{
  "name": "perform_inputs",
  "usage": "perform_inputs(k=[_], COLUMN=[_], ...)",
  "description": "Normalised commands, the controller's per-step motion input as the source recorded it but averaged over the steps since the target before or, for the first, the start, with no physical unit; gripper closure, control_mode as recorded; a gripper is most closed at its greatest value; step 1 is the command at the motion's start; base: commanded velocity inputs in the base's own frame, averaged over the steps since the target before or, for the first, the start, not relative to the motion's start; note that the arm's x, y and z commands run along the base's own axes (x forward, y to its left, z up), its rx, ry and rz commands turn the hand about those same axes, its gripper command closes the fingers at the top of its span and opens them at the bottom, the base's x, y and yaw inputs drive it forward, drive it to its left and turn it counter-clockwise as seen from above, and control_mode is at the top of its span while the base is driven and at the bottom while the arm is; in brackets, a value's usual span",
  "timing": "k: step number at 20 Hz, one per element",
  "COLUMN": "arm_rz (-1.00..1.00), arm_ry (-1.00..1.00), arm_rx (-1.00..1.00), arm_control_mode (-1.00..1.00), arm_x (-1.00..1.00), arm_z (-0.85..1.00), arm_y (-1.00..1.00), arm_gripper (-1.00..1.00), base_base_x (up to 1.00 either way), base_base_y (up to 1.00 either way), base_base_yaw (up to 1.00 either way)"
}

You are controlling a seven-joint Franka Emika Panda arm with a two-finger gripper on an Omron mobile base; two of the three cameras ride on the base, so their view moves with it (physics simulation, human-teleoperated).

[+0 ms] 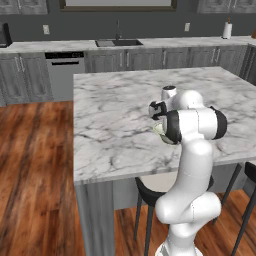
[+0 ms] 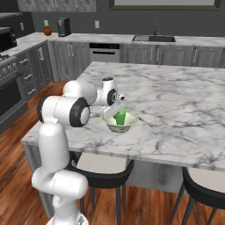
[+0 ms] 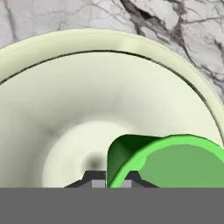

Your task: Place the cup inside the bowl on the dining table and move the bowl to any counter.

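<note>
The cup (image 2: pixel 121 117) stands inside the bowl (image 2: pixel 119 124), which rests on the counter (image 2: pixel 176 110) near its front edge, toward the left corner in the right base view. The gripper (image 2: pixel 117 108) is above the bowl with its fingers together on the cup rim. The cup appears light, rigid and smooth; a rim pinch may slip. The bowl appears stiff, heavier and possibly breakable. Grasp the bowl by its rim wall, one finger inside and one outside, and keep it level so the cup does not tip out.
</note>
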Motion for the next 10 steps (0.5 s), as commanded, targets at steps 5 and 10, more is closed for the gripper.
perform_inputs(k=[5, 10], arm_rz=[0.0, 0.0], arm_ry=[0.0, 0.0], arm_rx=[0.0, 0.0], arm_control_mode=[-1.0, -1.0], arm_x=[0.03, -0.12], arm_z=[-0.03, 0.0], arm_y=[0.0, 0.0], arm_gripper=[1.0, 1.0], base_base_x=[0.0, 0.0], base_base_y=[0.0, 0.0], base_base_yaw=[0.0, 0.0])
